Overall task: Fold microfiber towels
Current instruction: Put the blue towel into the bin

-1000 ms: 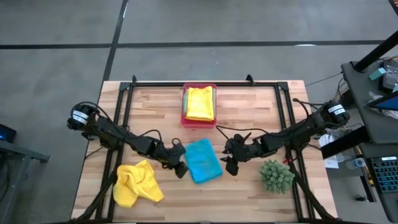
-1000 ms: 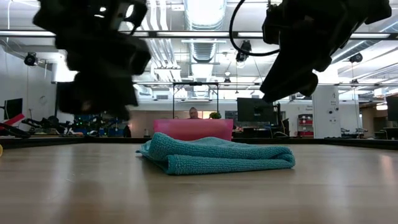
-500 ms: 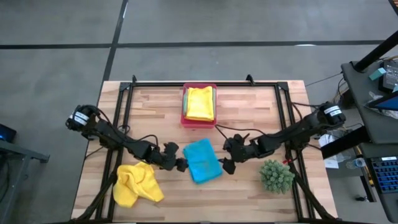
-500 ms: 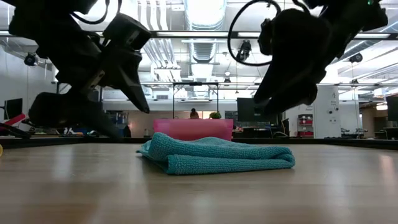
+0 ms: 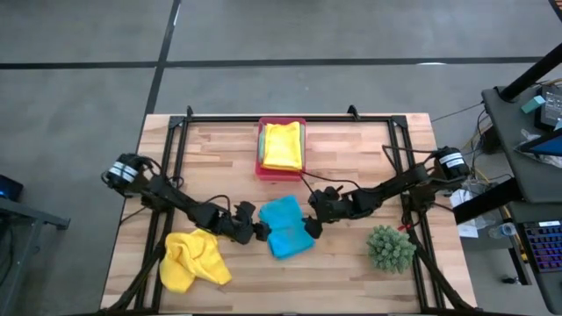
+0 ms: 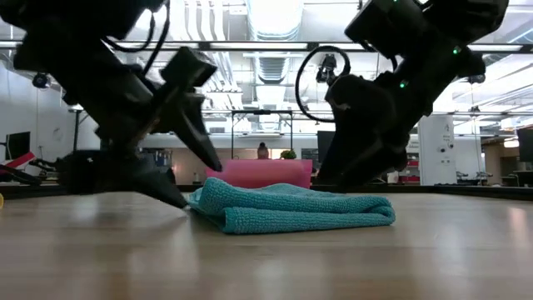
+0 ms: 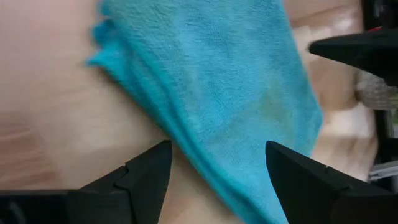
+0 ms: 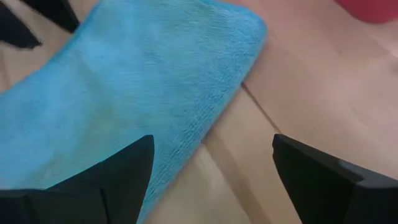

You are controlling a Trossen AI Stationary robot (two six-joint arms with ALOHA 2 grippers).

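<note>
Blue towel: lying folded near the middle of the wooden table, flat on the boards, between the two grippers.
Left gripper: sitting low at the blue towel's left edge, its fingers spread wide and grasping nothing; the wrist view is showing the cloth's edge running between the two tips.
Right gripper: sitting low at the blue towel's right edge, its fingers spread wide and grasping nothing; one tip is hanging over the cloth, the other over bare wood.
Yellow towel, loose: lying crumpled at the table's near left corner, well apart from both grippers.
Yellow towel, folded: lying on top in the pink tray at the table's far edge.
Plant: standing on the table's right side, near the right arm.
</note>
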